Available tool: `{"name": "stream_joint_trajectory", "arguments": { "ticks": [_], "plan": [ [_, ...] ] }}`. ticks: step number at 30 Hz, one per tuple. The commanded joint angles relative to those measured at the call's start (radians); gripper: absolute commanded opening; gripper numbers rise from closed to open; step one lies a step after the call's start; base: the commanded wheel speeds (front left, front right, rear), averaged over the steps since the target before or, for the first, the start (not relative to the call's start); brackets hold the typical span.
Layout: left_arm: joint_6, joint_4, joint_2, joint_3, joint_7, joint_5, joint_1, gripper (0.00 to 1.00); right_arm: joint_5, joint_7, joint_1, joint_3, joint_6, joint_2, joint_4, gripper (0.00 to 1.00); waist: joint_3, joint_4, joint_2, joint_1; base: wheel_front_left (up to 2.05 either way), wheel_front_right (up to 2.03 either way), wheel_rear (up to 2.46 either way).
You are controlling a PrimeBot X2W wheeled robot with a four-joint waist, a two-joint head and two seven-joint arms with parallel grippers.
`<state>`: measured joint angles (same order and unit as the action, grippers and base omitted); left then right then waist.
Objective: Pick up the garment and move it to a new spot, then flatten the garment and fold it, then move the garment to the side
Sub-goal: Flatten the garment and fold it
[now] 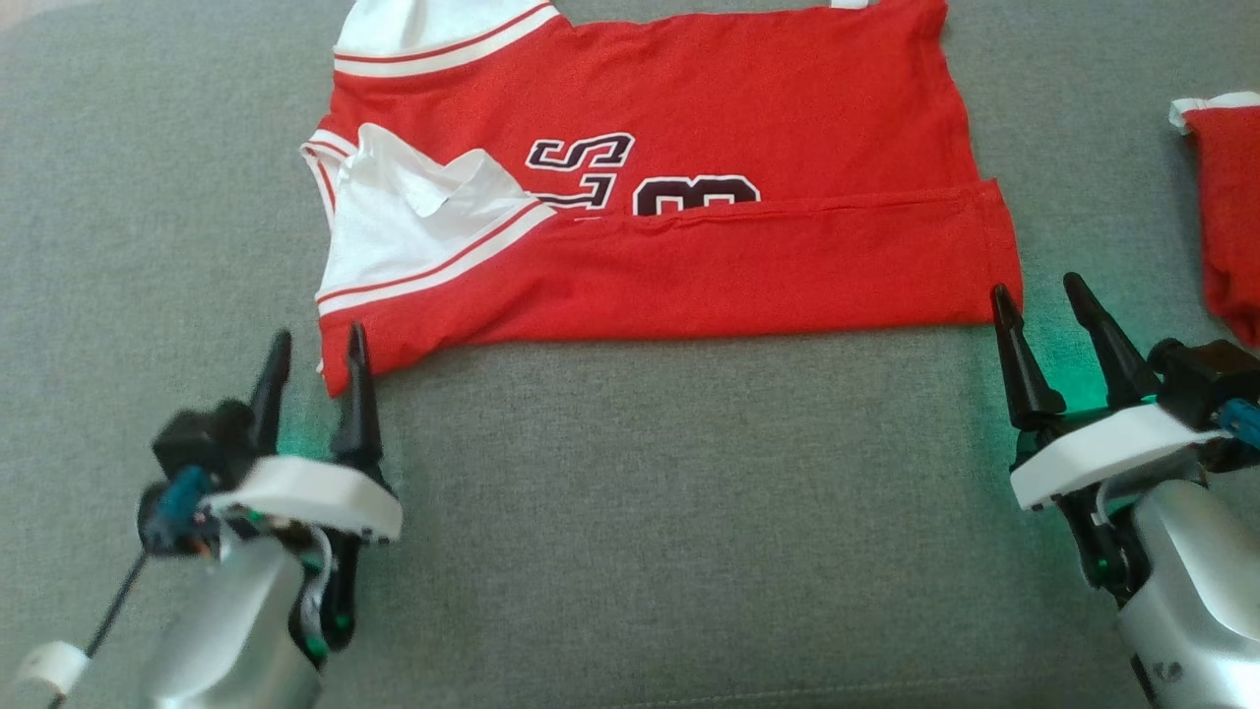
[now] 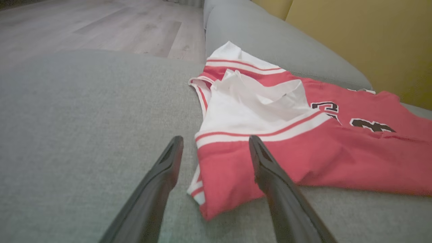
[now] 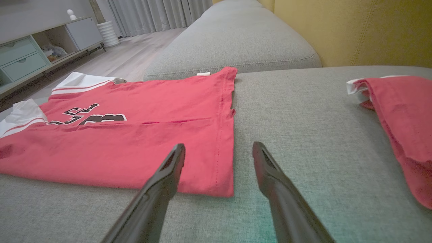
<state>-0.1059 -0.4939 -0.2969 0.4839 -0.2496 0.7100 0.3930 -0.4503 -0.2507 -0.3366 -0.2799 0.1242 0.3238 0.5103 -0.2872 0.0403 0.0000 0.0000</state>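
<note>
Red jersey [image 1: 689, 266] runs lengthwise across upper frame, near edge ending at left gripper [image 1: 317, 345] and right gripper [image 1: 1037, 286], both splayed wide, empty, one per lower corner.

jersey [image 1: 748, 98]: far sleeve and top edge cut off by the head view's upper edge
black lettering [image 1: 581, 153]: lower part hidden under the folded flap
second red garment [image 1: 1230, 217]: cut off at the right edge

Garment [image 1: 748, 266] lies on sofa [image 1: 630, 492], second garment [image 1: 1232, 207] rightward.
</note>
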Motion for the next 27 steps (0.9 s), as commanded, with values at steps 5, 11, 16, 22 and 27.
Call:
{"name": "stream_joint_trajectory", "arguments": {
  "ticks": [5, 11, 16, 22, 27],
  "plan": [
    [-0.042, -0.021, -0.014, -0.017, 0.054, -0.005, -0.025, 1.0, -0.009, -0.011, -0.008, -0.021, 0.007, 0.005, -0.019, 1.0, -0.011, 0.007, 0.0, 0.0, 0.0, 0.0, 0.0],
    [-0.037, -0.039, -0.013, -0.012, 0.059, 0.002, -0.028, 0.0, -0.026, -0.011, -0.031, -0.037, 0.007, -0.002, 0.006, 1.0, -0.019, 0.007, 0.0, 0.0, 0.0, 0.0, 0.0],
    [-0.01, -0.022, -0.021, -0.005, 0.029, -0.014, -0.02, 0.0, -0.036, -0.011, -0.048, -0.042, 0.007, -0.002, 0.055, 1.0, -0.018, -0.007, 0.0, 0.0, 0.0, 0.0, 0.0],
    [0.006, -0.011, -0.031, -0.002, 0.012, -0.028, -0.021, 0.0, -0.021, -0.011, -0.081, -0.1, 0.007, -0.009, 0.192, 0.73, -0.008, -0.019, 0.0, 0.0, 0.0, 0.0, 0.0],
    [0.016, -0.004, -0.038, -0.002, 0.004, -0.035, -0.022, 0.0, -0.027, -0.011, -0.108, -0.142, 0.007, -0.008, 0.264, 0.0, 0.008, -0.028, 0.0, 0.0, 0.0, 0.0, 0.0]
  ]
}}
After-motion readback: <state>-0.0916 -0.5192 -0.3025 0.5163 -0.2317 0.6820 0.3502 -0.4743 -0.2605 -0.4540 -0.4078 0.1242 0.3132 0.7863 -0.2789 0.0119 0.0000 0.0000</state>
